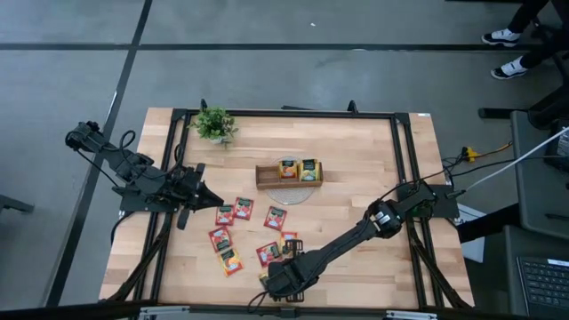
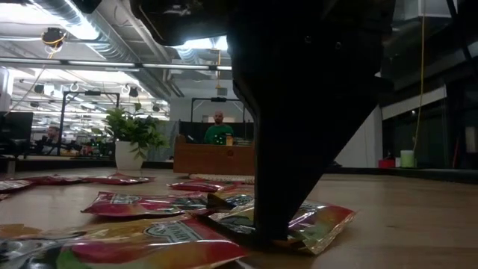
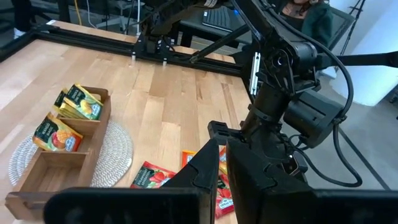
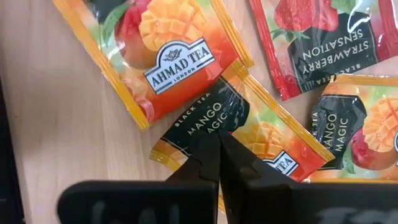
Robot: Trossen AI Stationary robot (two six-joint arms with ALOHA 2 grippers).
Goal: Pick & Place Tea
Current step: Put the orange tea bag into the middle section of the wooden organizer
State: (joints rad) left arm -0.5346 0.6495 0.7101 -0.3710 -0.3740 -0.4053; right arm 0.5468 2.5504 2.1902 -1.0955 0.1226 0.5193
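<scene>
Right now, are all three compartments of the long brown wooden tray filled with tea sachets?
No: in the left wrist view the long brown wooden tray holds sachets in two compartments, while its third compartment sits bare.

Orange mango sachets and red strawberry sachets carry black labels, beside a brown tray

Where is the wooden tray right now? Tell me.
In the high view, the tray sits mid-table on a pale round mat, right of the plant and beyond the scattered sachets.
</scene>
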